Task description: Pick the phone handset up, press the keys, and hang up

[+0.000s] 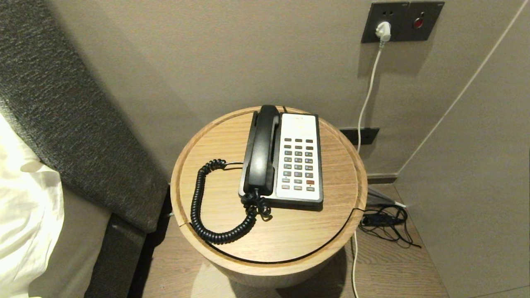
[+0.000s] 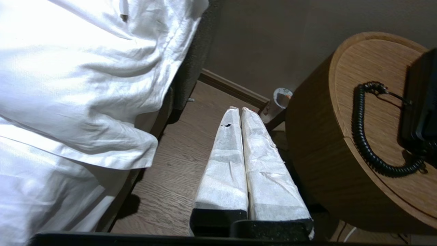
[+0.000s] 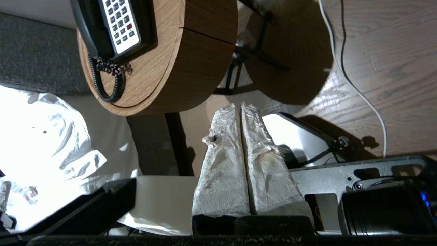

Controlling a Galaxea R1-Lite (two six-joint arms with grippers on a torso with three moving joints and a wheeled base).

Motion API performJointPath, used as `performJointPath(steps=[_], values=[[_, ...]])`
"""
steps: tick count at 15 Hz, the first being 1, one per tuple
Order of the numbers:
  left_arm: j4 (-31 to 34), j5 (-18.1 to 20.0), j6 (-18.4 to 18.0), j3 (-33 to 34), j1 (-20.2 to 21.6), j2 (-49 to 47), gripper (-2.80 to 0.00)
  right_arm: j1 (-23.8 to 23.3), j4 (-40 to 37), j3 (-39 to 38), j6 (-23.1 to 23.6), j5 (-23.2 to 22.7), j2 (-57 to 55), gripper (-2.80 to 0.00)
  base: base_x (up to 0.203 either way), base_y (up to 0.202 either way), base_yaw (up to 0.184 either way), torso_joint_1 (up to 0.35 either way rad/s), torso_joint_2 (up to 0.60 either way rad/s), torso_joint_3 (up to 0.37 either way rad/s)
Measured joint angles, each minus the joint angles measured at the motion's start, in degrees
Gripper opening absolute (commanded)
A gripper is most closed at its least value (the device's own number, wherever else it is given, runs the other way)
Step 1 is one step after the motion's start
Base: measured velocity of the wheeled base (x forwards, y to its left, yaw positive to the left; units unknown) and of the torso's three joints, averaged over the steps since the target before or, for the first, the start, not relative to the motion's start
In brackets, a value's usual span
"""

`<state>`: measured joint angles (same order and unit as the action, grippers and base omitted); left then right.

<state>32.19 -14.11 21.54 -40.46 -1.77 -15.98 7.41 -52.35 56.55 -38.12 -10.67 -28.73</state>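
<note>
Both my grippers are low and pressed shut on nothing; the handset sits cradled, above and ahead of them.

My left gripper (image 2: 240,110) hangs over the floor beside the bed, its wrapped fingers together, with the round wooden table (image 2: 368,58) just off to its inner side and higher. My right gripper (image 3: 240,106), fingers likewise together, is below the table's near edge. The phone handset (image 1: 261,151) lies on the left side of the phone base (image 1: 299,157), long axis running away from me, coiled cord (image 1: 201,198) looping leftward. I judge the left arm better placed. Nothing here acts as a container.
</note>
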Motion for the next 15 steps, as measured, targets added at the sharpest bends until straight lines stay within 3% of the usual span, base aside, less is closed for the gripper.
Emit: performJointPath(steps=[7,11,15], values=[[0.33,3.04,-1.46,5.79,1.17,7.04,-2.80,-5.15,-4.09,-4.36,1.08,-2.36,13.51,-2.80,0.000,0.000,0.000,0.000,0.00,0.000],[-0.07,7.60,-7.51,11.21,1.41,13.14,-2.80,-7.01,-7.74,-5.51,4.37,-3.79,20.72,-2.80,0.000,0.000,0.000,0.000,0.00,0.000],[-0.45,9.03,-10.48,15.06,1.42,15.48,-2.80,-7.23,-9.45,-9.82,8.62,-3.61,25.10,-2.80,0.000,0.000,0.000,0.000,0.00,0.000]])
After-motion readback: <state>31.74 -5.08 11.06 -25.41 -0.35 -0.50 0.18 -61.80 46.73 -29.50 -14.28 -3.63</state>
